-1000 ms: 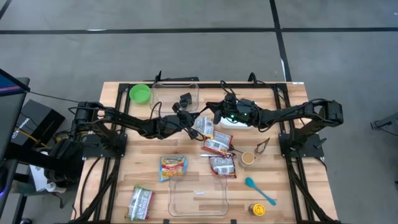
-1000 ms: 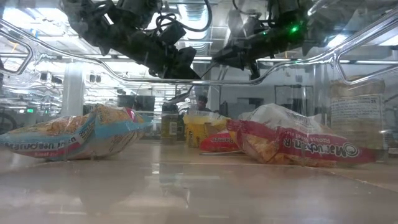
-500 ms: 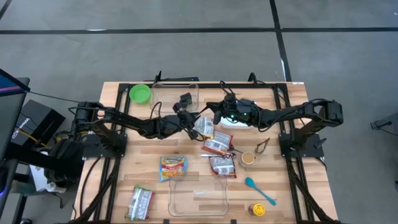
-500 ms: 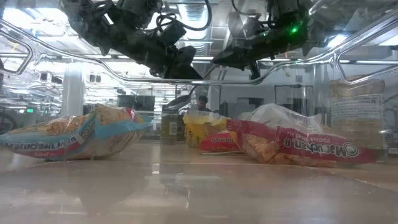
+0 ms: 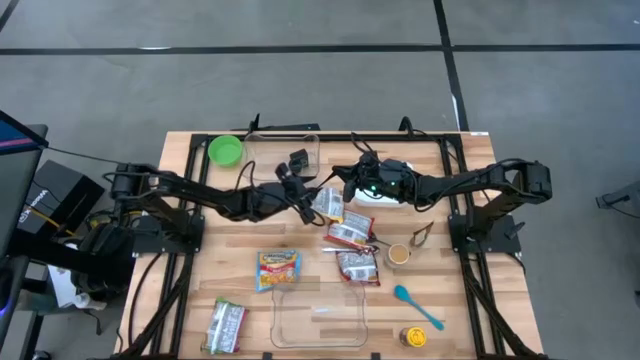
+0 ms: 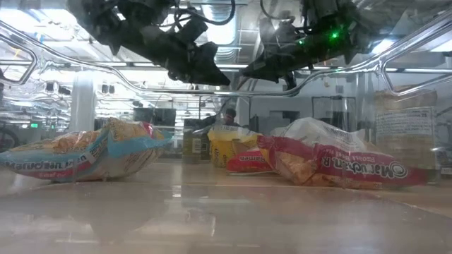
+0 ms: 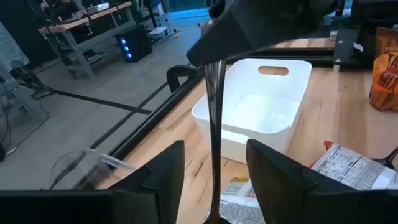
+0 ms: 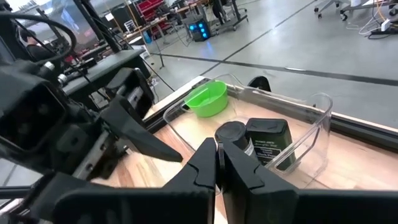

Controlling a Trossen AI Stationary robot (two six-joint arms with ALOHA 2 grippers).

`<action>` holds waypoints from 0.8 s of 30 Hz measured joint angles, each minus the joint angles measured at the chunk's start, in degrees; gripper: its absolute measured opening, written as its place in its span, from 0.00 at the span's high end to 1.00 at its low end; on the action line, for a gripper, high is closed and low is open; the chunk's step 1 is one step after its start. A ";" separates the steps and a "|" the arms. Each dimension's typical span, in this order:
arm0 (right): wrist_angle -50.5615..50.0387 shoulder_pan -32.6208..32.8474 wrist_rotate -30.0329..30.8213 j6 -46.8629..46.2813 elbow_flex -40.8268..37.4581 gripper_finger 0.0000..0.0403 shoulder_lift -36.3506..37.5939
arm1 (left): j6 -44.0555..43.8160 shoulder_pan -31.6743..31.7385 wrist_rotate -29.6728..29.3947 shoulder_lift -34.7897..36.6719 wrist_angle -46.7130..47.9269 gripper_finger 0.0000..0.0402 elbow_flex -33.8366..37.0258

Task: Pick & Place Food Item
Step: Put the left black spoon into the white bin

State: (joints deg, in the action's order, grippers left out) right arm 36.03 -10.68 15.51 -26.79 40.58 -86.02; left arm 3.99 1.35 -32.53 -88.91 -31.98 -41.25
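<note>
Above the wooden tabletop (image 5: 200,280), the left end effector (image 5: 303,196) is hovering with fingers parted, gripping nothing; the right end effector (image 5: 345,186), at its three o'clock, is pinching a thin metal rod (image 7: 214,130). A silver food packet (image 5: 328,203) is lying between them.

Both grippers (left (image 5: 300,193), right (image 5: 345,184)) over food packet (image 5: 327,203).

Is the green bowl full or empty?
Empty. The green bowl shows only its bare green inside in the right wrist view, and the high view shows nothing in it either.
</note>
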 joint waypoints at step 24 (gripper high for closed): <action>-17.74 0.58 4.78 6.25 -1.57 1.00 15.51 | -1.40 -2.87 -0.02 7.33 6.94 0.64 0.00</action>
State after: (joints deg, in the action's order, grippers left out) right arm 18.29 -10.09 20.29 -20.54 39.00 -70.51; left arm 2.59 -1.52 -32.54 -81.58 -25.04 -41.25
